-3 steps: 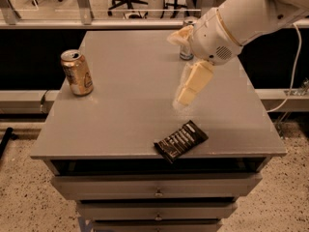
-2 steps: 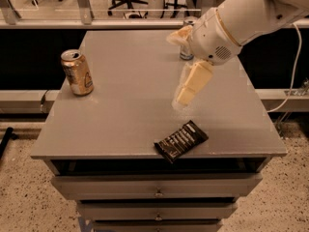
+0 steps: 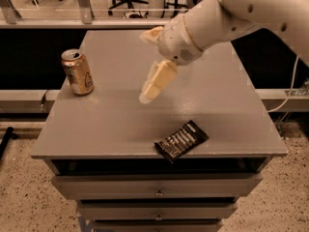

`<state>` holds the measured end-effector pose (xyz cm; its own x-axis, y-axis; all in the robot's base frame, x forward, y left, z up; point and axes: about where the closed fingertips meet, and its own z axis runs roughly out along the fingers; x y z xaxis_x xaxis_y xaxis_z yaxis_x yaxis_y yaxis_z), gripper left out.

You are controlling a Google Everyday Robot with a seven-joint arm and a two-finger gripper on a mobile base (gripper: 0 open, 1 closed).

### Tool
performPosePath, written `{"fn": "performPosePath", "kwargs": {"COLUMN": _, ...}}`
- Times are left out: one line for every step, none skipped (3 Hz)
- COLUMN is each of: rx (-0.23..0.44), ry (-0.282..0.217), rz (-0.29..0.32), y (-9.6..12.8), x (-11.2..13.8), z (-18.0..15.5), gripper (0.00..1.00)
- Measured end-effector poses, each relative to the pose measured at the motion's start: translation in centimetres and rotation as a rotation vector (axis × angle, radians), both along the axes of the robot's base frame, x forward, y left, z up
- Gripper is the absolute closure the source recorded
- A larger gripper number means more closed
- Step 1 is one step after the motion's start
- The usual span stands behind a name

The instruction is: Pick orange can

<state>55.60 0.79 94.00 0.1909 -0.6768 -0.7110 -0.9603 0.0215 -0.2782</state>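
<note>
Two cans [image 3: 77, 72], one wrapper [image 3: 181, 140], one gripper [image 3: 146, 65] above

A: What's different?
B: The end effector [image 3: 145, 65] has swung left over the bench [image 3: 231, 105], closer to the can [image 3: 77, 72].
A: Touching it?
B: No, still apart, now above the bench's middle.

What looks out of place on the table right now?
Only the black packet: it lies askew at the front edge of the tabletop, one corner seemingly overhanging. The orange can stands upright at left; the gripper hangs mid-table, apart from it.
</note>
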Motion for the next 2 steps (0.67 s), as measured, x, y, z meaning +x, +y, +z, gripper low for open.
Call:
{"fn": "performPosePath", "kwargs": {"rx": 0.070, "ry": -0.004, "rz": 0.006, "y": 3.7, "x": 3.2, "z": -1.2, "gripper": 0.00}}
{"fn": "performPosePath", "kwargs": {"rx": 0.149, "ry": 0.008, "rz": -0.001, "y": 6.4, "x": 5.9, "z": -2.5, "gripper": 0.00}}
